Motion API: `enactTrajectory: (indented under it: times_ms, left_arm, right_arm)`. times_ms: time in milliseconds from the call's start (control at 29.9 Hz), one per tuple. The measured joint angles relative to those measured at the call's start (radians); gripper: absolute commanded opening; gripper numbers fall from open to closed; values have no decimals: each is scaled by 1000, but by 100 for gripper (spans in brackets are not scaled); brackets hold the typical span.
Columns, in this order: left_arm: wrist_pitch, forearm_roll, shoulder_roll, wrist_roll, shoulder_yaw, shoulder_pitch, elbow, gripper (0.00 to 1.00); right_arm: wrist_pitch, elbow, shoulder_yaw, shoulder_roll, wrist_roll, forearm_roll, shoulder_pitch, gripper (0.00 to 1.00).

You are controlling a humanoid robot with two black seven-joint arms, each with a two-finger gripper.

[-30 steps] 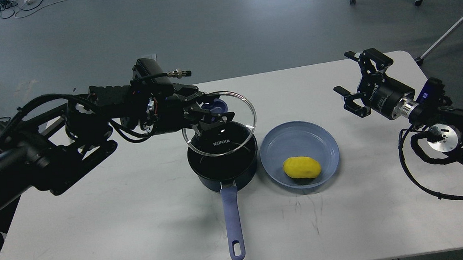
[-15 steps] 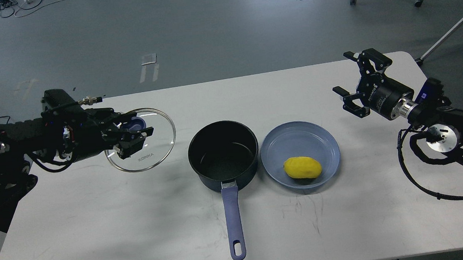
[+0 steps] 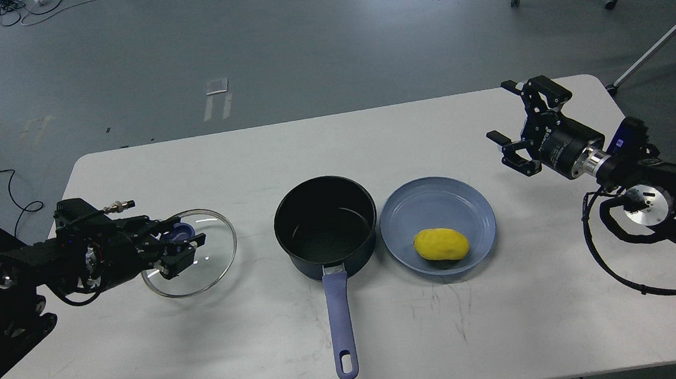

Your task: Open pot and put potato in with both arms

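The dark navy pot stands uncovered at the table's middle, its black inside empty, its blue-purple handle pointing toward me. My left gripper is shut on the blue knob of the glass lid, which sits low at the table's left, a little above the surface. The yellow potato lies in the shallow blue plate right of the pot. My right gripper is open and empty, above the table's far right, well apart from the potato.
The white table holds only the pot, plate and lid. Chair legs and a white frame stand on the floor at the far right. Cables lie on the floor at the far left.
My left arm carried the lid off the pot, leftward and down to the table's left side. The pot now stands uncovered. My right gripper shifted only slightly.
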Motion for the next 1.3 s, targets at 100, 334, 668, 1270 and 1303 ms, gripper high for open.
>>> enactTrajectory:
  times_ms: [100,334,668,1270,1303]
  left_arm:
    - [0,0,-21,0,1,16,32,58]
    - [9,1,-64,0,1,29,84,62]
    - [12,-1,-76,0,1,31,104,95]
    - [-224,-876,-26,0,-8,-203,-69,97]
    - [-240,-934,-26,0,-8,-219,-70,97]
  right_arm:
    - [0,0,0,0,0,0,-1,99]
    - [-1,0,0,0,0,0,-2,99]
    - [-1,0,0,0,0,0,-2,99]
    - [7,156,-178,-155,0,-542,273,99]
    - [7,172,-201,-163,0,-579,312,99]
